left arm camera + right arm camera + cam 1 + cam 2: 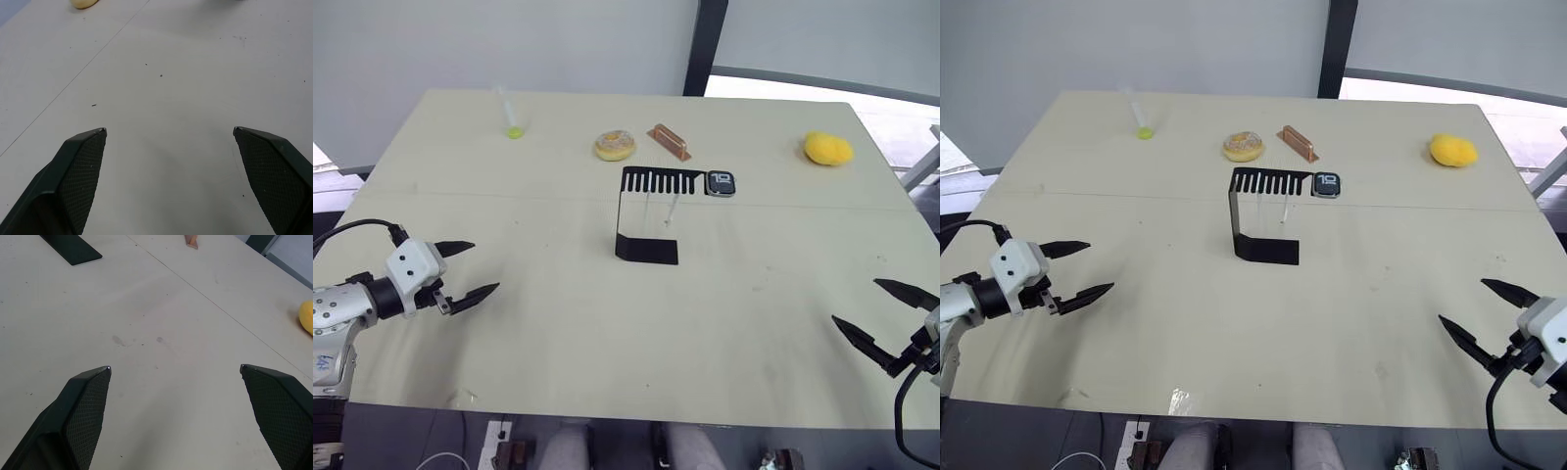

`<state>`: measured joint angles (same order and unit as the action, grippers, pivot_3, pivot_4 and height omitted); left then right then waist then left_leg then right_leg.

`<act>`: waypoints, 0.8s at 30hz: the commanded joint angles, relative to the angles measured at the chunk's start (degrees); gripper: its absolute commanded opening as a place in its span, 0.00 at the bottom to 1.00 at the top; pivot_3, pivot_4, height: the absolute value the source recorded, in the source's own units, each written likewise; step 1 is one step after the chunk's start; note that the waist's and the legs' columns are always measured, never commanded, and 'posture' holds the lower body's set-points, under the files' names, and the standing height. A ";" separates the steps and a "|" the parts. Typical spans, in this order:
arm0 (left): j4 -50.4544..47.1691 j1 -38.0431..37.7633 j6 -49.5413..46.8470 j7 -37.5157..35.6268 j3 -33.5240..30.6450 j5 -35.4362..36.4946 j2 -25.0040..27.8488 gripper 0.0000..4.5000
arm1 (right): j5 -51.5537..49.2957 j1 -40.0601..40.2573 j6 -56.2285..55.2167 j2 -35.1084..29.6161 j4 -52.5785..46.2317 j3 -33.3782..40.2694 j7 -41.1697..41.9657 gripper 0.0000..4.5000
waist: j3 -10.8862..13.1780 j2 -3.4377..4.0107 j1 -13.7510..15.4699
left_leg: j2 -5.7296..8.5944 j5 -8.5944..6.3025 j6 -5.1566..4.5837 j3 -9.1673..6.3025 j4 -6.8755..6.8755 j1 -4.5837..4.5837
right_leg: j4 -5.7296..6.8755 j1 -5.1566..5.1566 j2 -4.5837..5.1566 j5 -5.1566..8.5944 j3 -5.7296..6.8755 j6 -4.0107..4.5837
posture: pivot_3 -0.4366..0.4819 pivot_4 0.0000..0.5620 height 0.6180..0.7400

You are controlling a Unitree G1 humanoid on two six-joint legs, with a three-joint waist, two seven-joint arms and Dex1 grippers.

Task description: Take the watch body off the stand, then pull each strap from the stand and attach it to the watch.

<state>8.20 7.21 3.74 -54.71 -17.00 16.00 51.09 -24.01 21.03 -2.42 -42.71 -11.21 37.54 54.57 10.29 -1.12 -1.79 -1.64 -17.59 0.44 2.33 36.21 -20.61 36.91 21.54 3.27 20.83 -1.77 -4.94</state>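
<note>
Currently, the watch body [721, 183] is seen seated at the end of the stand's top plate, its black screen with white digits facing up, well ahead of both pairs of fingers and nearer the right gripper's side than the left's. The stand [648, 214] is placed near the middle of the table [607, 323], its flat foot resting on the surface and its slotted plate raised above it. Two thin white straps [672, 210] are seen hanging down from the slots, side by side. The left gripper [468, 269] is held low over the table's left part, its fingers spread wide with nothing between them; bare tabletop is seen between them in the left wrist view. The right gripper [884, 318] is likewise held wide apart and empty over the table's near right corner. Beyond the stand, far from all fingers, a bagel [615, 145], a copper-coloured bar [669, 141], a yellow lemon-like object [827, 149] and a small green-tipped piece [514, 130] are laid out.
</note>
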 commanded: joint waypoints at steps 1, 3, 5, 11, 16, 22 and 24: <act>-3.04 -0.19 -4.46 -1.77 -2.59 5.14 0.52 0.99 | -1.68 -1.42 3.71 -0.54 -5.04 -0.55 -2.90 1.00 | 0.00 0.00 -0.02 | 0.00 0.00 0.00 0.00 0.00 0.00 | 0.00 0.00 0.00 0.00 0.00 0.00 | 0.48 0.27 1.00; -5.82 -0.23 -10.86 -6.09 -2.97 11.11 1.52 0.99 | -4.29 -3.56 9.53 0.51 -10.59 -1.78 -7.74 1.00 | 0.00 0.00 -0.40 | -0.02 0.01 0.01 0.01 0.01 0.00 | 0.06 0.00 0.00 0.00 -0.02 0.00 | 0.48 0.27 1.00; -8.08 1.42 -13.86 -9.59 -2.21 13.25 3.69 0.99 | -8.90 -4.80 16.26 2.89 -17.85 -2.29 -14.37 1.00 | 0.00 0.00 -0.51 | -0.03 0.04 0.07 0.00 0.02 0.02 | 0.12 0.02 0.00 0.00 -0.01 0.00 | 0.48 0.27 1.00; -13.94 12.74 -21.31 -9.64 -0.03 20.16 1.57 0.99 | -16.66 -11.81 31.49 16.13 -40.31 -11.87 -44.56 1.00 | -0.02 -0.02 0.12 | -0.01 0.11 0.21 -0.24 0.05 -0.08 | 0.18 0.04 -0.02 0.03 0.15 0.05 | 0.48 0.27 1.00; -19.13 13.97 -23.95 -9.68 1.70 22.65 -1.13 0.99 | -16.13 -22.96 39.34 22.64 -48.50 -23.27 -61.13 1.00 | -0.03 0.01 -0.80 | 0.00 0.26 0.47 -0.16 0.09 -0.12 | 0.21 0.13 -0.05 0.02 0.05 0.04 | 0.48 0.27 1.00; -19.67 17.65 -21.82 -8.88 0.29 26.14 -7.25 0.99 | -15.23 -36.56 49.23 26.72 -47.38 -30.22 -73.77 1.00 | -0.05 -0.03 -1.21 | -0.02 0.29 0.46 -0.22 0.32 -0.44 | 0.57 0.52 -0.11 0.02 0.06 0.04 | 0.48 0.27 1.00; -20.42 18.03 -24.19 -9.82 1.08 27.54 -7.12 0.99 | -14.34 -39.29 51.75 26.95 -45.46 -32.16 -74.43 1.00 | -0.05 -0.02 -1.21 | -0.02 0.36 0.51 -0.21 0.62 -0.91 | 0.98 0.93 -0.11 0.02 0.05 0.04 | 0.48 0.27 1.00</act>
<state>-10.45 24.49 -19.88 -63.83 -14.83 41.41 43.48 -39.20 -16.88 48.36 -16.01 -54.43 6.02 -18.29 10.25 -1.14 -3.00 -1.68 -17.26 0.91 2.13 37.02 -21.63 37.95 22.52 3.14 20.86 -1.72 -4.90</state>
